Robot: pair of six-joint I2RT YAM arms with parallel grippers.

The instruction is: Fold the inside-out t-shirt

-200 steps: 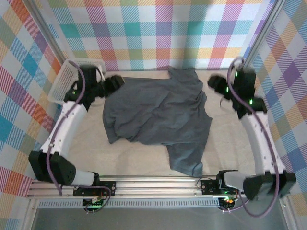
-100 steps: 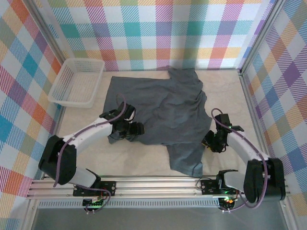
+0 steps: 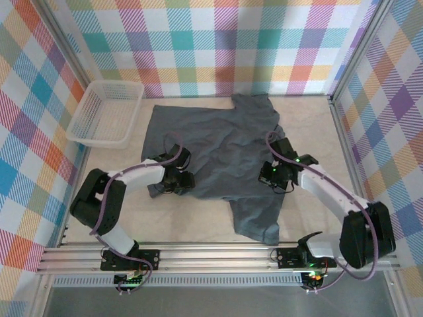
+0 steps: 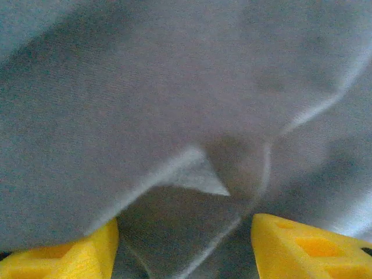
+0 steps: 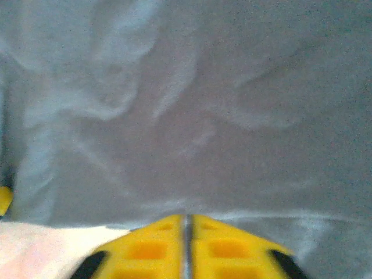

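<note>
The inside-out t-shirt (image 3: 218,142) lies spread and wrinkled on the beige table, a slate blue-grey cloth with one flap reaching toward the near edge. My left gripper (image 3: 182,178) rests low on the shirt's near-left edge. In the left wrist view the left gripper (image 4: 183,232) stands open, its yellow fingertips (image 4: 87,253) wide apart, with a raised fold of the t-shirt (image 4: 174,116) between them. My right gripper (image 3: 269,174) is at the shirt's right edge. Its right wrist view shows the gripper (image 5: 187,216) shut, with the hem of the t-shirt (image 5: 192,116) lying below the tips.
A white lattice basket (image 3: 106,140) stands at the far left, beside the shirt's left shoulder. Bare beige table (image 3: 310,132) shows right of the shirt and along the near rail (image 3: 211,251). Checked walls enclose the table on three sides.
Both arms swung from the far corners down onto the shirt. The right gripper closed, then moved from the near-right edge inward and farther back. The left gripper stayed at the near-left edge.
</note>
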